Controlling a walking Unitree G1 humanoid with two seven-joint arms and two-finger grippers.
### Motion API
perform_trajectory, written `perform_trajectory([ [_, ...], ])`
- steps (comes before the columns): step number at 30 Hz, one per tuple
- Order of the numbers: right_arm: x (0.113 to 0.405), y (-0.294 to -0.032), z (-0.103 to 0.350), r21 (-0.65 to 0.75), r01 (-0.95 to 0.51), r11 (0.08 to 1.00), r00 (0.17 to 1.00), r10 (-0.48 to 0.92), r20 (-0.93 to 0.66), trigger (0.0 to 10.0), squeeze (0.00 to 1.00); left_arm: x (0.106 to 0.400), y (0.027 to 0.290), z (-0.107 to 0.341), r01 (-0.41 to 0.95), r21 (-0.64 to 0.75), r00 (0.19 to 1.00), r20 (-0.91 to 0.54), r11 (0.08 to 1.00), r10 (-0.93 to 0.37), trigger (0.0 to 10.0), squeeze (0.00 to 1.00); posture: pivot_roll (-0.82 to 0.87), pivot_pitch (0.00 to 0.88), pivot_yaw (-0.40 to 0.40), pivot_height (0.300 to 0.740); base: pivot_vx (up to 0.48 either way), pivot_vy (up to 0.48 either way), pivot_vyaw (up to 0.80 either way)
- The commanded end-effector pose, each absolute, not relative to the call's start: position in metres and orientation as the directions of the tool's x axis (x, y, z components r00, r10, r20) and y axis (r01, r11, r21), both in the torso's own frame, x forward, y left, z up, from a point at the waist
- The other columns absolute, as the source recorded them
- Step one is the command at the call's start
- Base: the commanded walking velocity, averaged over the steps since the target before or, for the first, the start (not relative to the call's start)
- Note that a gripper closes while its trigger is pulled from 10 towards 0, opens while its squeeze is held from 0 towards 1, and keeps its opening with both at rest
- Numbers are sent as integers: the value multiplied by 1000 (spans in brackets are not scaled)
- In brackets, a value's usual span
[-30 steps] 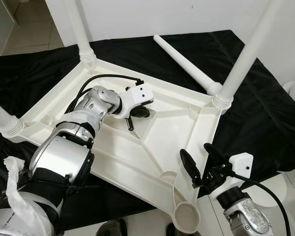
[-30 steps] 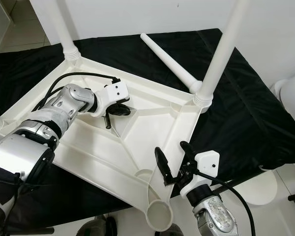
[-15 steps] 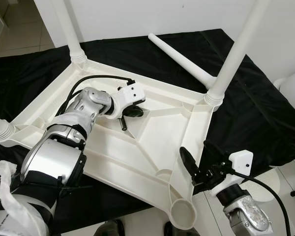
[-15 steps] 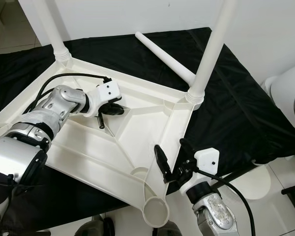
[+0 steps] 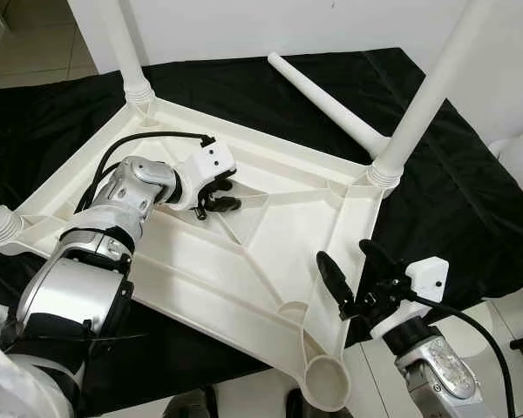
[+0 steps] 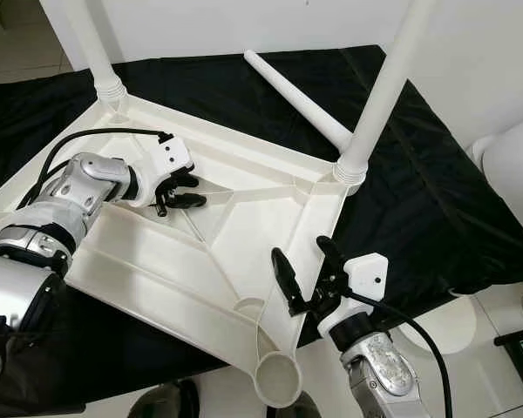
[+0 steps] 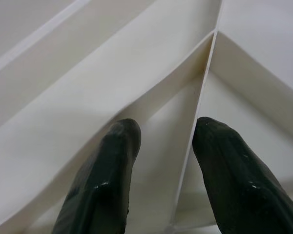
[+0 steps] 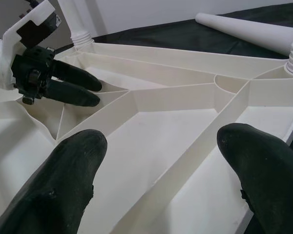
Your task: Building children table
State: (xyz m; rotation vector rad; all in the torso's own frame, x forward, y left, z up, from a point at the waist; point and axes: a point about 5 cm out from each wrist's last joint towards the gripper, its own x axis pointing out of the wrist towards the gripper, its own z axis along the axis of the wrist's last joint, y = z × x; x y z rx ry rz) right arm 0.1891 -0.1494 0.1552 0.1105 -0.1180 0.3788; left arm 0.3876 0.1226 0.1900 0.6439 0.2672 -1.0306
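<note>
Left pincer [image 5: 220, 197] slid back along the upside-down table [image 5: 270, 222], fingers slightly spread over a rib. Right pincer [image 5: 356, 277] hovers spread at its edge; loose leg [image 5: 327, 103] lies on black cloth [image 5: 458, 200].

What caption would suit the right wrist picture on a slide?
Right claw, open, faces the upturned white table, left claw resting among its ribs.

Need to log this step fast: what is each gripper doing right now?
Left gripper: open, empty, astride a rib of the tabletop.
Right gripper: open, empty, at the tabletop's edge.
</note>
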Motion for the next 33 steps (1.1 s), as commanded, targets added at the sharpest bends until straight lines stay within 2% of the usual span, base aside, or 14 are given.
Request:
perform_trajectory([
  [1, 189, -152, 150, 94, -369, 925, 927, 359, 108, 10000, 0, 386, 126, 192, 863, 360, 498, -486, 355, -718, 10000, 0, -60, 106, 8, 740, 0, 0, 0],
  [7, 190, -153, 151, 93, -371, 924, 926, 361, 110, 10000, 0, 385, 127, 201, 859, 350, 503, -433, 374, -748, 10000, 0, -61, 105, 10, 740, 0, 0, 0],
  [8, 190, -153, 151, 94, -369, 925, 927, 358, 114, 10000, 0, 382, 128, 212, 865, 337, 484, -361, 372, -797, 10000, 0, -58, 102, 8, 740, 0, 0, 0],
  [12, 190, -154, 151, 94, -367, 925, 927, 356, 117, 10000, 0, 380, 128, 216, 869, 332, 471, -327, 367, -819, 10000, 0, -58, 102, 8, 740, 0, 0, 0],
  [14, 192, -157, 153, 94, -347, 933, 934, 333, 132, 10000, 0, 372, 123, 229, 881, 311, 427, -196, 357, -883, 10000, 0, -52, 98, 3, 740, 0, 0, 0],
  [15, 192, -157, 153, 94, -347, 933, 934, 333, 132, 10000, 0, 372, 123, 229, 881, 311, 427, -196, 357, -883, 10000, 0, -52, 98, 3, 740, 0, 0, 0],
  [16, 196, -162, 154, 91, -309, 947, 945, 295, 144, 10000, 0, 369, 120, 234, 879, 308, 419, -131, 365, -899, 10000, 0, -46, 94, -3, 740, 0, 0, 0],
  [17, 196, -162, 154, 91, -309, 947, 945, 295, 144, 10000, 0, 369, 120, 234, 879, 308, 419, -131, 365, -899, 10000, 0, -46, 94, -3, 740, 0, 0, 0],
  [19, 204, -175, 154, 92, -206, 974, 969, 189, 161, 10000, 0, 367, 117, 234, 860, 312, 447, -78, 404, -891, 10000, 0, -38, 88, -11, 740, 0, 0, 0],
  [27, 215, -195, 157, 92, -66, 994, 982, 49, 184, 10000, 0, 364, 108, 229, 843, 305, 478, -50, 442, -877, 10000, 0, -29, 77, -19, 740, 0, 0, 0],
  [33, 216, -197, 156, 100, -54, 993, 981, 34, 192, 10000, 0, 365, 119, 214, 807, 323, 559, -145, 495, -817, 10000, 0, -28, 69, -17, 740, 0, 0, 0],
])
